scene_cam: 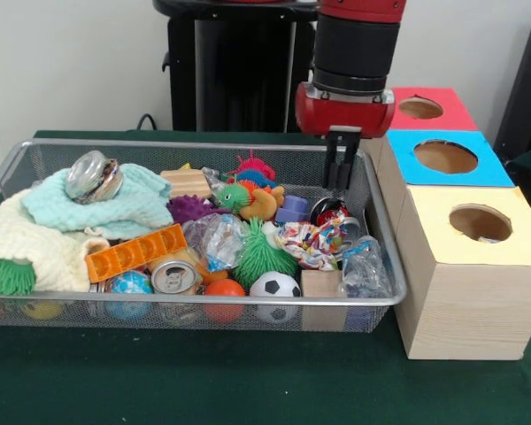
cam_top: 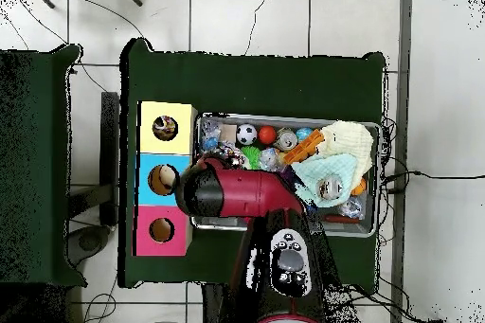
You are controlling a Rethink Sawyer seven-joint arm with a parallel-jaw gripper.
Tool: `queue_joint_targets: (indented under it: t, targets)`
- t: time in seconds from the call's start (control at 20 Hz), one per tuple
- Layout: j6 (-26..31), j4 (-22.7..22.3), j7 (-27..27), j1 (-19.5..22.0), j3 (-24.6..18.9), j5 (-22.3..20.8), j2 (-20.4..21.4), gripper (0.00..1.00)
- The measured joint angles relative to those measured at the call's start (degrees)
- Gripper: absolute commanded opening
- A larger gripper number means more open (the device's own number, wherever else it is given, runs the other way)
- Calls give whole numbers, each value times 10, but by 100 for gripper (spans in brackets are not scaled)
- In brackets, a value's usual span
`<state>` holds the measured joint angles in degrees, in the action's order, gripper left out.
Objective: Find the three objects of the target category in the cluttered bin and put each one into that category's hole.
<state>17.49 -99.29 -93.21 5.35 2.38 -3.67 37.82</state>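
Note:
My gripper (scene_cam: 339,173) hangs over the far right corner of the wire bin (scene_cam: 385,292); its black fingers are shut with nothing between them. Under it in the bin lie a dark round object (scene_cam: 327,211) and a multicoloured bundle (scene_cam: 311,241). To the right of the bin stand three boxes, each with a round hole on top: red (scene_cam: 422,108), blue (scene_cam: 445,157) and yellow (scene_cam: 480,222). In the overhead view the arm (cam_top: 237,196) hides the gripper, and the yellow box (cam_top: 167,111) and blue box (cam_top: 144,179) each show something inside the hole.
The bin also holds a soccer ball (scene_cam: 275,285), an orange ball (scene_cam: 224,289), a globe ball (scene_cam: 128,283), a soda can (scene_cam: 174,276), a green spiky toy (scene_cam: 261,252), an orange tray (scene_cam: 135,252), a wooden block (scene_cam: 321,283), cloths (scene_cam: 35,239) and crumpled plastic (scene_cam: 365,266).

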Motion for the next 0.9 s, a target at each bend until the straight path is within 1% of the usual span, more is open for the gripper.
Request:
queue_joint_targets:
  t: [0.2, 0.45, 0.6, 0.65, 0.9]
  targets:
    - [0, -2, 0, -10, 2, 9, 0, 0]
    - [0, -4, 0, -11, 4, 20, 0, 0]
    - [0, -5, -2, -14, 11, 33, 0, 0]
    - [0, -8, -8, -20, 20, 49, 0, 0]
    - [-1, -23, -43, -39, 40, 92, 0, 0]
